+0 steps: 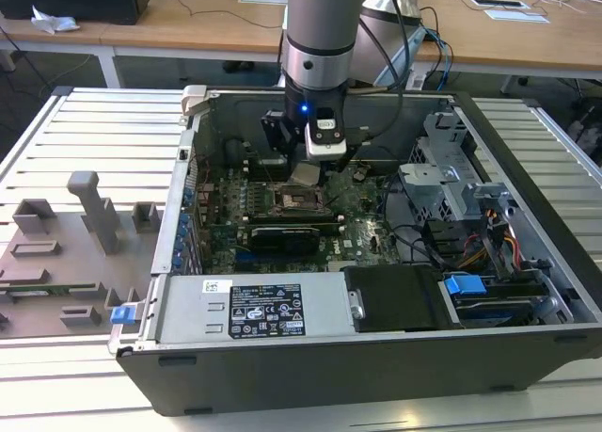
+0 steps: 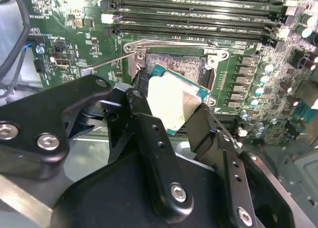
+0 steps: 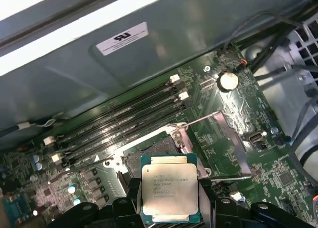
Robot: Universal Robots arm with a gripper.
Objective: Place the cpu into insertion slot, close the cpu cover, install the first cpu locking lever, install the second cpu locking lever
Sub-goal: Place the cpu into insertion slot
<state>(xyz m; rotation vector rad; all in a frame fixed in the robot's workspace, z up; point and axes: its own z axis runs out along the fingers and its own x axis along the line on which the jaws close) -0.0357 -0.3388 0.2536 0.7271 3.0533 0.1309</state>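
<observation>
Inside the open computer case (image 1: 310, 380) the jaws of the arm are clamped on the cpu (image 2: 171, 106) by its two opposite edges, holding it just above the insertion slot (image 2: 176, 64) of the green motherboard (image 1: 369, 234), while the cpu cover (image 3: 231, 143) stands open beside this slot.

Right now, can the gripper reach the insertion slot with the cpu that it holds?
Probably yes: the gripper holds the cpu close above the insertion slot, which lies uncovered, and nothing stands between them.
</observation>
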